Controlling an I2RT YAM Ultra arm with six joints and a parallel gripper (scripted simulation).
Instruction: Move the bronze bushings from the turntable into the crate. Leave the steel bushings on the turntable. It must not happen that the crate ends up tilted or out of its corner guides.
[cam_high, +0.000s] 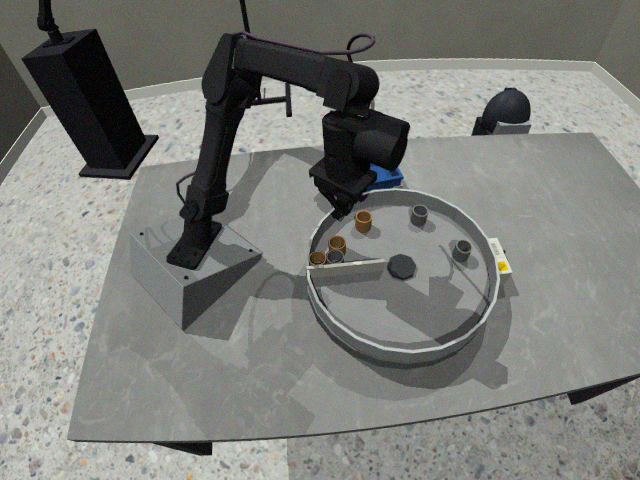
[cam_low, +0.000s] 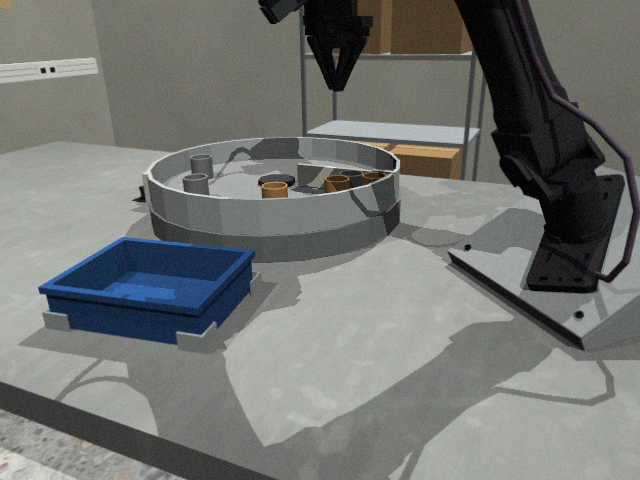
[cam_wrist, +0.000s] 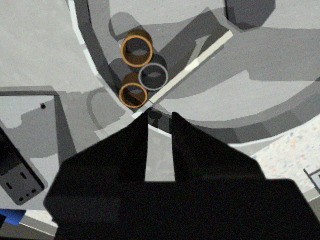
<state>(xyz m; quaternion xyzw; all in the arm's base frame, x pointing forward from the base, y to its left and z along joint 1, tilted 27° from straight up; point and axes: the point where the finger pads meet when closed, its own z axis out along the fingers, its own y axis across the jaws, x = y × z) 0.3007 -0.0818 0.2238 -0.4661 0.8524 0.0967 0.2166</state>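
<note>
A: As read from left to right in the top view, what stands first?

B: The sloped base (cam_high: 155, 268) (cam_low: 516, 304) (cam_wrist: 25, 120) of the arm. Then the turntable (cam_high: 408, 353) (cam_low: 268, 219) (cam_wrist: 87, 52), with three bushings grouped at its near-base side: the rim bronze bushing (cam_high: 317, 262) (cam_low: 373, 178) (cam_wrist: 131, 79), the grouped steel bushing (cam_high: 334, 258) (cam_low: 351, 175) (cam_wrist: 159, 62) and the middle bronze bushing (cam_high: 338, 248) (cam_low: 337, 186) (cam_wrist: 140, 35). They crowd beside the pale divider (cam_high: 356, 266) (cam_low: 310, 174) (cam_wrist: 192, 67); contact between them, cannot tell.

A: State of the gripper (cam_high: 342, 212) (cam_low: 337, 88) (cam_wrist: 161, 116)?

B: Raised above the turntable, pointing down. Fingers nearly together, a narrow gap between them, holding nothing.

A: Further right?

B: The lone bronze bushing (cam_high: 363, 223) (cam_low: 274, 191), upright inside the wall. Behind the turntable, the blue crate (cam_high: 385, 178) (cam_low: 139, 322) (cam_wrist: 12, 216); exterior view shows it level, within its visible corner guides (cam_low: 196, 338), no bushing seen inside.

A: And the remainder?

B: The dark hub (cam_high: 401, 266) (cam_low: 276, 180) (cam_wrist: 250, 11), the back steel bushing (cam_high: 419, 215) (cam_low: 195, 185), then the far-right steel bushing (cam_high: 461, 252) (cam_low: 201, 167). Both bushings upright, apart. Last, a white label plate (cam_high: 499, 255) outside the wall. Count on the turntable: three bronze, three steel.
</note>
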